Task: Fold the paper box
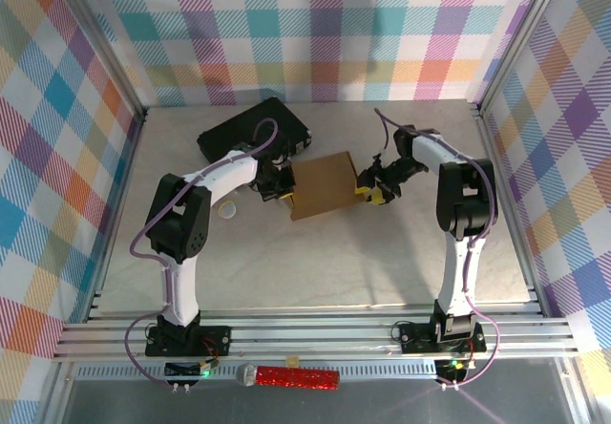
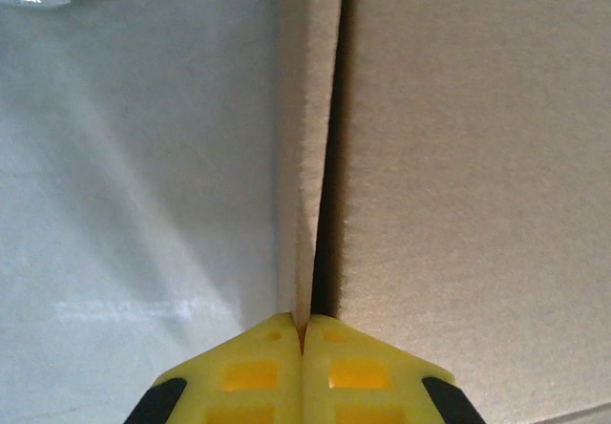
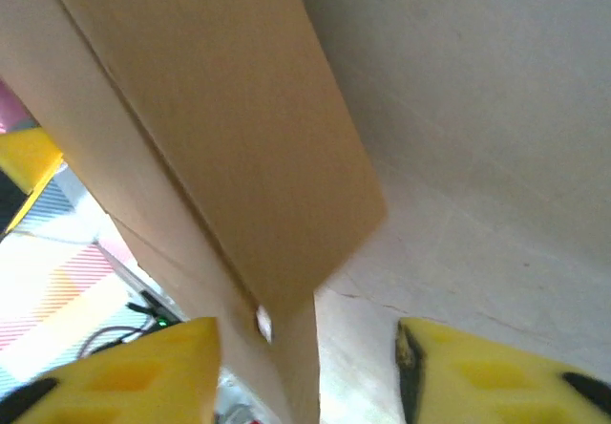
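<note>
The paper box (image 1: 323, 185) is a brown cardboard piece lying mid-table between my two grippers. My left gripper (image 1: 284, 191) is at its left edge. In the left wrist view the yellow fingers (image 2: 267, 367) of that gripper (image 2: 304, 327) are pressed together on the thin edge of an upright cardboard flap (image 2: 307, 109), with the box's broad panel (image 2: 477, 195) to the right of it. My right gripper (image 1: 370, 191) sits at the box's right edge. In the right wrist view this gripper (image 3: 305, 357) is open, and a cardboard flap (image 3: 229, 137) hangs between its fingers, nearer the left fingertip (image 3: 143, 371).
A black case (image 1: 256, 130) lies just behind the box at the back left, close to my left arm. A small white round object (image 1: 229, 212) rests on the table left of the box. Plaid walls enclose the table on three sides.
</note>
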